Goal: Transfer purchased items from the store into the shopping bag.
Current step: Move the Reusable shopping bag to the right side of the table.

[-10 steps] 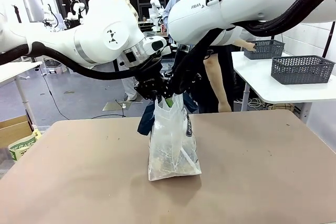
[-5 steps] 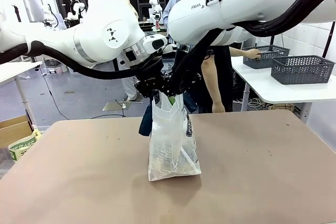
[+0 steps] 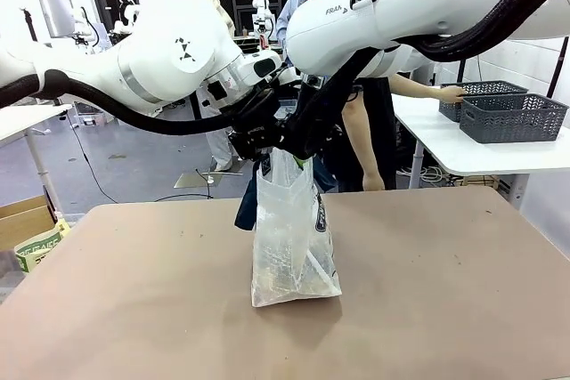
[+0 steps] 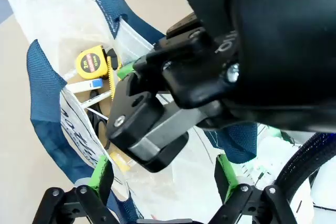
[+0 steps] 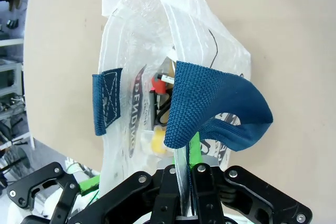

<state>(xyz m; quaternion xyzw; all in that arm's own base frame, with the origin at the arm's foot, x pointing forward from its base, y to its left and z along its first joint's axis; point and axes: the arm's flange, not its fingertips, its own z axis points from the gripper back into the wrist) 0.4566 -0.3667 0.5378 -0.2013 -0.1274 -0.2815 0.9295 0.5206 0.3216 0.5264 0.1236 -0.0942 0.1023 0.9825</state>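
Right wrist view: right hand (image 5: pixel 189 169) clamped on shopping bag (image 5: pixel 134 40) rim; left hand (image 4: pixel 163 171) apart above.

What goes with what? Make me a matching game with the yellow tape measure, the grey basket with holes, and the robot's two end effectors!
Things:
1. yellow round tape measure
2. dark grey lattice plastic basket
3. left end effector
4. right end effector

Where or how:
A. on the white side table
B. inside the clear plastic shopping bag with navy strap handles
C. open, fingers wide apart
D. shut on the bag's edge

Pairs: 1-B, 2-A, 3-C, 4-D
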